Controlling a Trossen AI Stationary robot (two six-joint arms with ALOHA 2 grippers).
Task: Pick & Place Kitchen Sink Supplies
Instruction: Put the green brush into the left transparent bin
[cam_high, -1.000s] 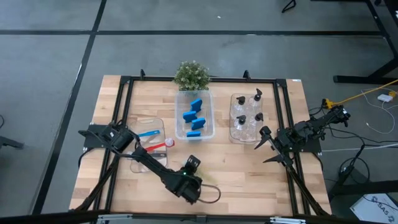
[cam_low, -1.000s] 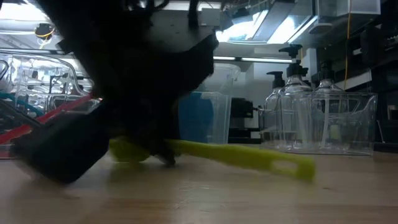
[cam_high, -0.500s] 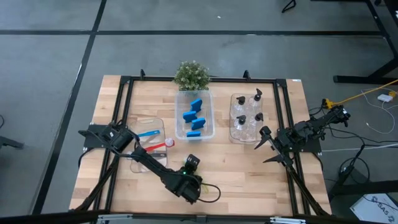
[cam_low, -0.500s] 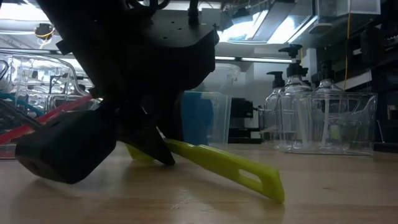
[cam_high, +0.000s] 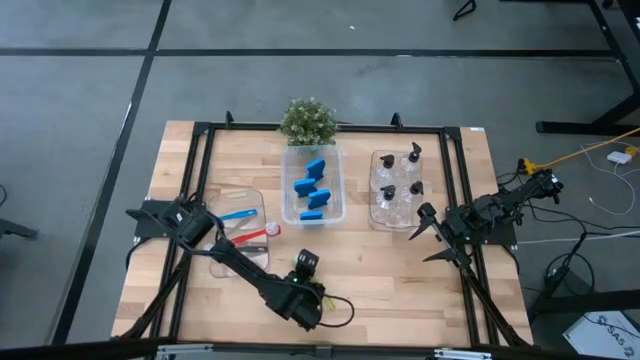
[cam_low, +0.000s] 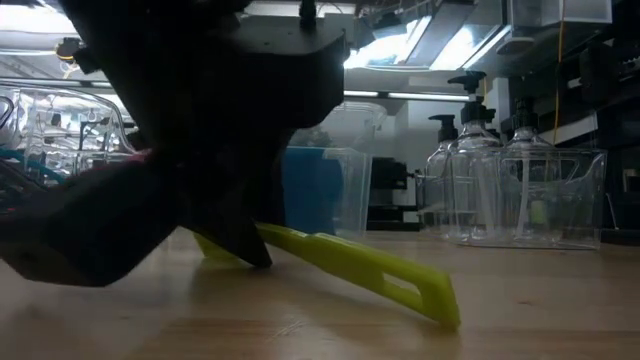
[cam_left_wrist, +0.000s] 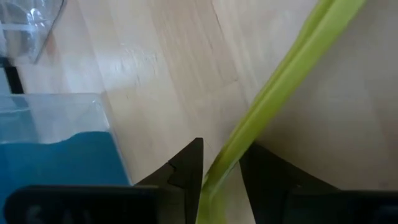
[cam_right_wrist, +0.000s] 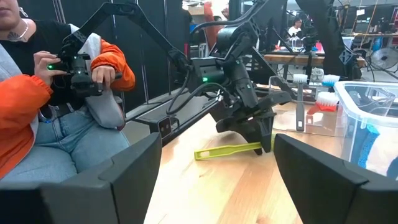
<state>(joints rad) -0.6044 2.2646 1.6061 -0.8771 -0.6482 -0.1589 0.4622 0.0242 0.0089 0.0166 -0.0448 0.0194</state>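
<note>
Progress, judged from how things lie: mostly sorted. Middle bin (cam_high: 313, 187), well beyond the left claw (cam_high: 305, 300) toward the plant (cam_high: 308, 120), holds the blue sponges (cam_high: 312, 190). Right-hand bin (cam_high: 397, 190), just ahead of the right claw (cam_high: 428, 232), holds the pump bottles (cam_high: 413, 153). Brush bin (cam_high: 238, 228), back along the left arm, shows a blue brush (cam_high: 237, 214) and a red brush (cam_high: 250, 236); a grey one can also be made out from above. Left to do: the yellow-green brush (cam_low: 350, 262), not yet in its bin.

Left claw is low at the near edge of the table, pinching the yellow-green brush near its head end; the handle slants out from the claw with the far end down on the wood. Right claw is spread wide, holding nothing, waiting off the right side.

What the views add:
- High view: all three bins and the layout, but the brush is nearly lost under the claw.
- Low view: the brush's tilt, and the slot in its handle tip.
- Left wrist view: the two fingers (cam_left_wrist: 186, 171) closed on the green handle (cam_left_wrist: 273, 87) from either side.
- Right wrist view: brush heads standing upright in the brush bin, and a person (cam_right_wrist: 37, 93) in an orange sleeve seated beyond the table, holding a device.
</note>
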